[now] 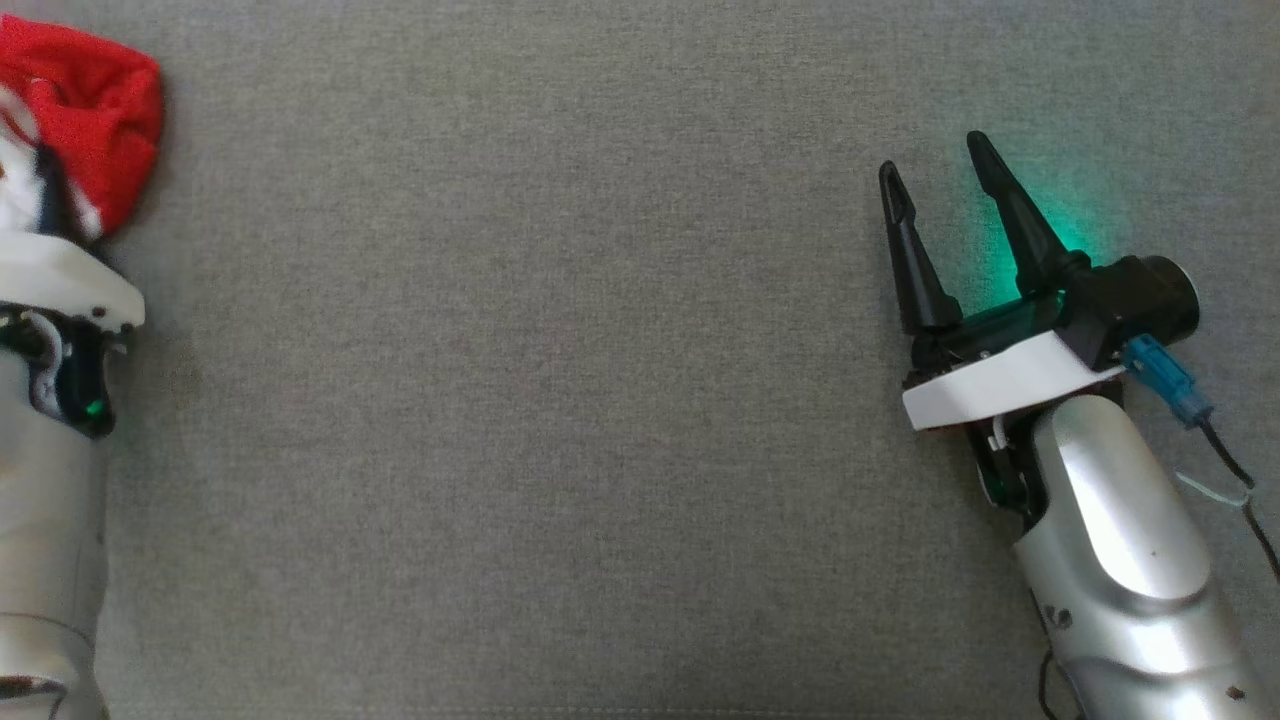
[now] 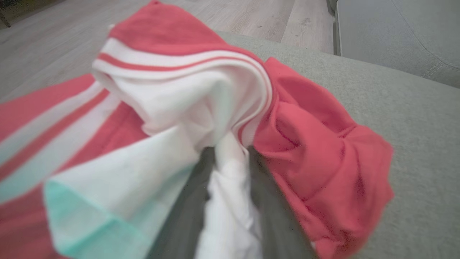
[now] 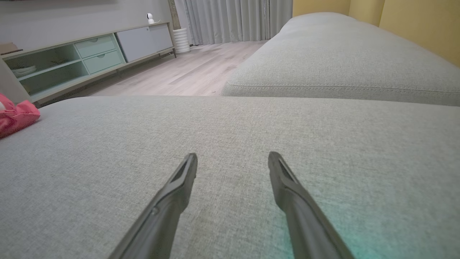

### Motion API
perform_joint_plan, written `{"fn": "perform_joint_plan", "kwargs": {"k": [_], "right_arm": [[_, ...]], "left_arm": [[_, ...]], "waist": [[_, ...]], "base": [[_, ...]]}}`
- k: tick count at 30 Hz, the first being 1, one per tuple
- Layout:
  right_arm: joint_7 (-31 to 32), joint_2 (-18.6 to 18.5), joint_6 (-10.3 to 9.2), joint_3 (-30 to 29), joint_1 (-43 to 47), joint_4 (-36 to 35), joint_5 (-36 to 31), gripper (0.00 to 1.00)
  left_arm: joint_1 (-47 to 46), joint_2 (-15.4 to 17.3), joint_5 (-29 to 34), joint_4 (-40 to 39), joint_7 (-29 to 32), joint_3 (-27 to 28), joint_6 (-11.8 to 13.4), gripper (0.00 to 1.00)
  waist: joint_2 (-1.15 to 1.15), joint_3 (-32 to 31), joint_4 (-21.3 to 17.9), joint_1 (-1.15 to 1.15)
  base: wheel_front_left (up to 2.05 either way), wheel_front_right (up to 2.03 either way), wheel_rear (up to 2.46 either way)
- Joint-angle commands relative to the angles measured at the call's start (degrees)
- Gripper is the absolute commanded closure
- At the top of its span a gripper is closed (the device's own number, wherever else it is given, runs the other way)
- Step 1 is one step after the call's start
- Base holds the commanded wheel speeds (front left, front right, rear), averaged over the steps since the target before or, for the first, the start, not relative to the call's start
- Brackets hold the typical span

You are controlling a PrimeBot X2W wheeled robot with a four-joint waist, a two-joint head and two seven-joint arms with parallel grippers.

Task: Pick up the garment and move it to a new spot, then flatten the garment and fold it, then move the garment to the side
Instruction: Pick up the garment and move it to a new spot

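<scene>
One garment (image 1: 95,110) sits bunched by the cushion's (image 1: 560,400) far-left edge. Of two grippers, the left gripper (image 2: 231,153) straddles a white fold, perhaps pinching it, though blur leaves that unclear. The right gripper (image 1: 932,155) is spread apart and empty.

The garment (image 2: 312,144): you are looking at a bright red knit shirt with white sleeves and white bands carrying thin red stripes, crumpled into a loose heap, not spread flat. You find it resting on the grey cushion (image 1: 600,400) in the upper left corner of the head view, its white sleeve cloth pushed up into a peak with red folds bunched beside it.
</scene>
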Motion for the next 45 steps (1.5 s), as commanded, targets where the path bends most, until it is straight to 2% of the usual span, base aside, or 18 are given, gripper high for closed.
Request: {"fn": "perform_joint_plan", "kwargs": {"k": [1,4,11,21,27,32,36,45], "right_arm": [[-0.1,0.1,-0.04,0.6,2.0,0.3,0.3,0.00],[-0.2,0.3,-0.04,0.5,2.0,0.4,0.3,0.00],[-0.2,1.1,-0.04,1.2,1.5,2.3,0.7,0.00],[-0.3,2.7,-0.04,2.7,2.3,5.1,2.7,0.00],[-0.3,3.1,-0.04,3.7,3.2,5.7,4.3,0.00],[-0.3,3.2,-0.04,5.3,3.4,5.8,6.0,0.00],[-0.3,3.2,-0.04,6.7,3.4,5.6,7.6,0.00],[-0.3,3.2,-0.04,7.0,3.7,5.8,8.9,0.00]], "left_arm": [[0.7,2.1,-0.3,0.9,1.4,0.1,0.1,1.00],[0.2,2.1,-1.4,1.6,1.7,-1.4,0.1,1.00],[-1.9,3.4,-1.9,-1.4,-4.3,-7.8,0.1,1.00],[-5.4,4.0,-5.3,-14.0,-7.3,-21.8,0.1,1.00],[-5.7,0.7,-6.8,-21.8,-8.0,-30.2,0.1,1.00],[-5.1,-4.3,-7.9,-25.8,-8.5,-37.8,0.1,1.00],[-3.9,-8.6,-10.0,-26.5,-8.9,-44.2,0.1,1.00],[0.0,-13.9,-14.8,-23.7,-11.1,-50.8,0.1,1.00]], "waist": [[0.00,0.3,-0.2,0.01],[0.00,0.4,0.0,0.01],[0.00,-2.0,0.2,0.01],[0.00,-7.6,-3.6,0.01],[0.00,-9.6,-7.3,0.01],[0.00,-10.5,-10.5,0.01],[0.00,-11.0,-12.9,0.01],[0.00,-11.9,-14.6,0.01]], "base": [[0.00,0.00,0.00],[0.00,0.00,0.00],[0.00,0.00,0.00],[0.00,0.00,0.00],[0.00,0.00,0.00],[0.00,0.00,0.00],[0.00,0.00,0.00],[0.00,0.00,0.00]]}}
